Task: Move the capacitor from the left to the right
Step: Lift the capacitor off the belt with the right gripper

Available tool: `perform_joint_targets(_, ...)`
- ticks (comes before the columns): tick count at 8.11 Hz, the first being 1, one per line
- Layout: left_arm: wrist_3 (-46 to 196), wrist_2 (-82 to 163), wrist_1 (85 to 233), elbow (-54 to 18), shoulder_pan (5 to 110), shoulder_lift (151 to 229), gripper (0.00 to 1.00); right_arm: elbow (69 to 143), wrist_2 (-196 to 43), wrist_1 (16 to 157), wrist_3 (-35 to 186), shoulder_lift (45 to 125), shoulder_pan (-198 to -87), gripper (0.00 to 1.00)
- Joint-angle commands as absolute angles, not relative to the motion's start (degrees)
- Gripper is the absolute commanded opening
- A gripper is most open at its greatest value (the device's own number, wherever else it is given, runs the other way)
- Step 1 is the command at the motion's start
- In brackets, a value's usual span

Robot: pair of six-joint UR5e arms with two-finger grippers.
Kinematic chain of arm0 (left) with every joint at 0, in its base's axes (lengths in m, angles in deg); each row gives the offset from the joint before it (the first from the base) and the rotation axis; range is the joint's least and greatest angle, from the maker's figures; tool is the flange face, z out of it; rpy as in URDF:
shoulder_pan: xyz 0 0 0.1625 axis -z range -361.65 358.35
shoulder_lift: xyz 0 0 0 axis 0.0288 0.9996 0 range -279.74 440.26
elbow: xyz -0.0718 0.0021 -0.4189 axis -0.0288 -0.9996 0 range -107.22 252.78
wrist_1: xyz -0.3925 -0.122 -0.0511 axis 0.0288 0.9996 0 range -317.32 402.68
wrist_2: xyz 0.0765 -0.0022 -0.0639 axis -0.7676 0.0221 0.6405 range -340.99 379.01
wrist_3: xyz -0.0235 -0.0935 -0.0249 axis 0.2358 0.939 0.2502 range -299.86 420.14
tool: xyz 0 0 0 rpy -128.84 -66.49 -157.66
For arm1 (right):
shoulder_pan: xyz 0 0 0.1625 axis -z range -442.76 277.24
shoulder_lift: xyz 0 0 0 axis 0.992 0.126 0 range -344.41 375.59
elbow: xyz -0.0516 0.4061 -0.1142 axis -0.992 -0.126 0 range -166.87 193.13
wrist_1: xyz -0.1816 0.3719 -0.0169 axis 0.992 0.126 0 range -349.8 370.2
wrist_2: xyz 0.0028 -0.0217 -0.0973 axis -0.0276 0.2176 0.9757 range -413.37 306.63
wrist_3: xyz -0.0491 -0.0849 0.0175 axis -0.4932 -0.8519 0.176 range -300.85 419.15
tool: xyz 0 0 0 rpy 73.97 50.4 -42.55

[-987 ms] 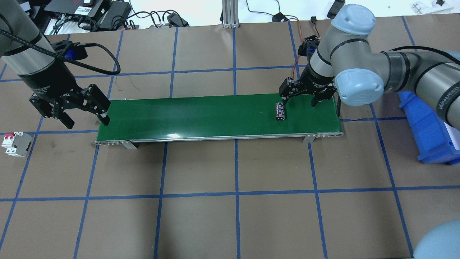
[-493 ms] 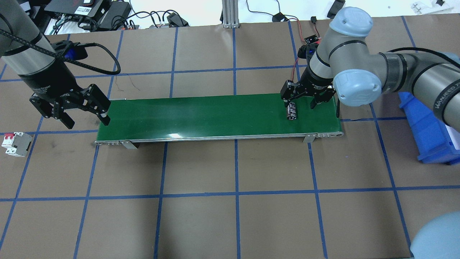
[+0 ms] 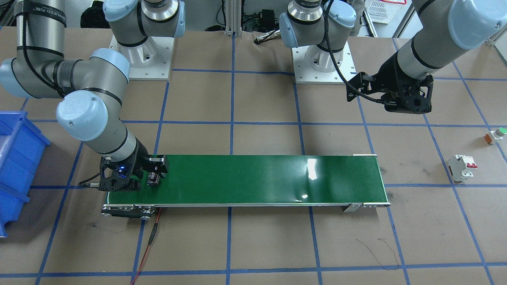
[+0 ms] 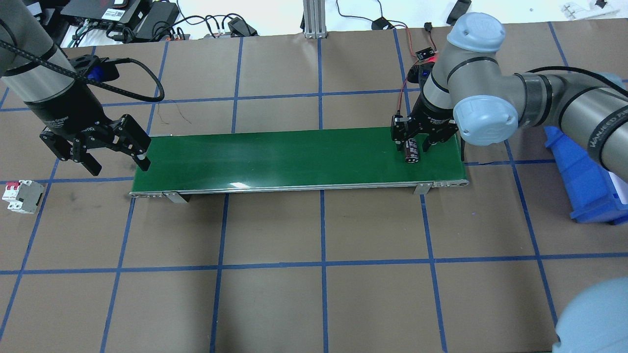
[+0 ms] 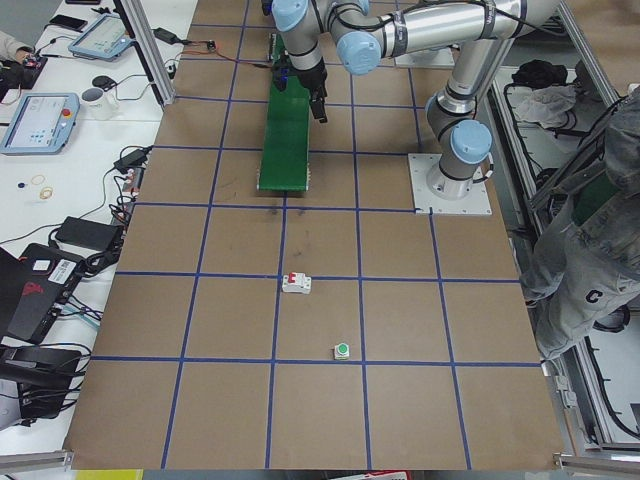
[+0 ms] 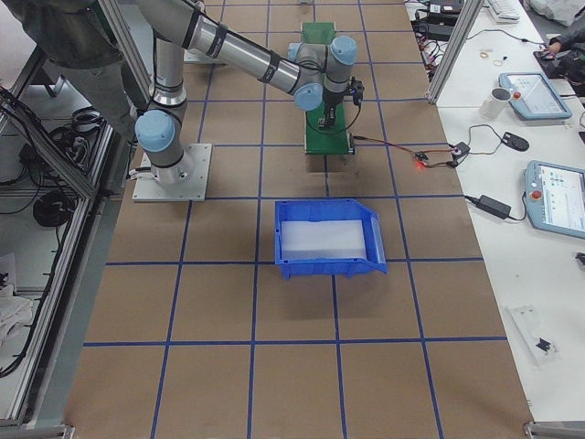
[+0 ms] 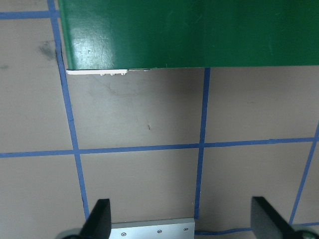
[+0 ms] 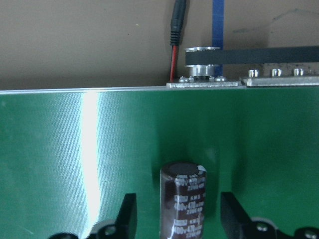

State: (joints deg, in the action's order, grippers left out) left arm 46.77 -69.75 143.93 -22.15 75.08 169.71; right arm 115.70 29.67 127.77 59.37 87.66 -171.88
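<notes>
Fingers (image 8: 128,211) of the right gripper (image 4: 413,142) stand one on each side of the capacitor (image 8: 183,199). They are partly open, with a little strip of green showing on both sides, so they do not touch it yet and they hold nothing. The capacitor lies on its side on the green belt (image 4: 294,157), close to the belt's right end, with its pale writing facing up.

I think this is the grab step. The little black can is over on the right side, and the gripper is down low around it. Next, the fingers need to squeeze in evenly on its round sides, right in the middle (it is round, so it could roll or pop out). Then it needs a lift straight up off the belt. The blue bin (image 4: 584,171) just past that end looks like a good place for it, but that is only my guess.

Far off at the other end of the belt, the left gripper (image 4: 119,165) hangs over the brown table (image 4: 314,294) with its fingers wide open and nothing in them. The white breaker (image 4: 20,196) sits near it, apart from the belt
</notes>
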Motion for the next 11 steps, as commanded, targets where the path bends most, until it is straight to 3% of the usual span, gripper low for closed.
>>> perform_joint_targets(1,46.8,-69.8,143.9,-22.1,75.1,169.7,1.00,115.8,31.3,127.7,59.2,86.1,-171.9,0.48)
perform_joint_targets(3,46.8,-69.8,143.9,-22.1,75.1,169.7,1.00,115.8,31.4,127.2,59.4,86.3,-171.8,0.21)
perform_joint_targets(4,46.8,-69.8,143.9,-22.1,75.1,169.6,1.00,115.8,31.5,127.0,59.1,86.6,-171.3,0.00)
perform_joint_targets(7,46.7,-69.8,143.9,-22.1,75.1,169.7,1.00,113.2,39.5,125.4,58.6,91.0,-170.5,0.00)
perform_joint_targets(9,46.5,-69.8,143.9,-22.1,74.9,169.7,1.00,107.6,45.4,119.7,56.3,93.7,-168.8,0.00)
perform_joint_targets(11,46.8,-70.3,140.4,-21.3,74.8,169.3,1.00,106.7,48.5,117.0,48.0,95.7,-160.2,0.00)
